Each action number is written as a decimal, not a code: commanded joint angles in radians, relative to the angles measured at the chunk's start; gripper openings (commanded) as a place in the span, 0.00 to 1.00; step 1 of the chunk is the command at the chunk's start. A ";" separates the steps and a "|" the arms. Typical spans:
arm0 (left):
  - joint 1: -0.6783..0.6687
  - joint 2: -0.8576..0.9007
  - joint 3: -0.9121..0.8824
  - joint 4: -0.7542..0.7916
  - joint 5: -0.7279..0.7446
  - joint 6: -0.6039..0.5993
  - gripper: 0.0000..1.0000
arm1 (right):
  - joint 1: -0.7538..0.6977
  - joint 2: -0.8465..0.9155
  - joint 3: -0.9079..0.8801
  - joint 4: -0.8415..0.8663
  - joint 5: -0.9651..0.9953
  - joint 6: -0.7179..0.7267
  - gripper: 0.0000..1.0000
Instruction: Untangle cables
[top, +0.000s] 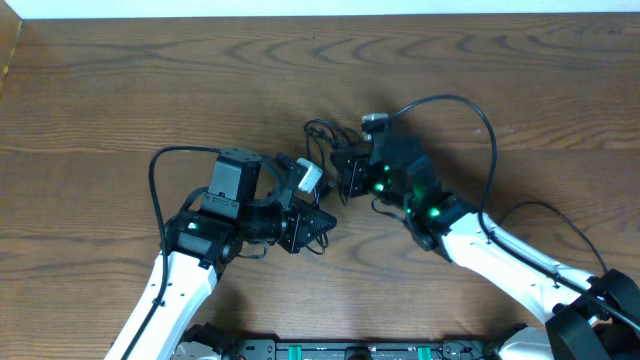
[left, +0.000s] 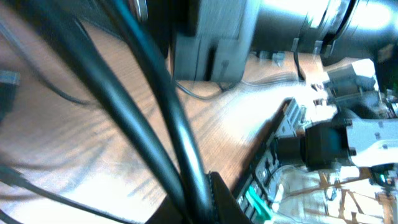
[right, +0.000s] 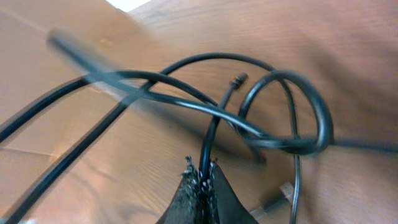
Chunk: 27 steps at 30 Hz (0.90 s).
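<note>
The cables (top: 318, 132) lie bunched near the middle of the table (top: 120, 90), a small knot of thin dark loops squeezed between the two arms. The right gripper (right: 200, 180) is pinched tight on one black cord (right: 214, 124), which rises from between its fingertips to a free plug end (right: 238, 79). Just beside that plug a rounder loop (right: 311, 106) crosses over two long strands that run off to the left edge of the wrist view.

The left gripper (top: 320, 225) sits just below and left of the knot, its tip pointing toward the right arm. Its claw is closed (the left wrist view is blurred, and a thick arm wire fills the front of it).

Room is uneven: the grippers are near each other at the centre, while bare wood spreads wide toward the far edge and the left side.
</note>
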 joint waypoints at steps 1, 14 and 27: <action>0.003 0.004 0.006 -0.024 0.013 0.098 0.08 | -0.061 -0.014 0.008 0.056 -0.247 -0.074 0.01; 0.003 0.004 0.006 -0.028 -0.649 -0.389 0.08 | -0.203 -0.183 0.008 -0.246 -0.755 -0.362 0.01; 0.002 0.050 0.006 0.026 -0.409 -0.318 0.08 | -0.244 -0.336 0.008 -0.285 -0.646 -0.384 0.01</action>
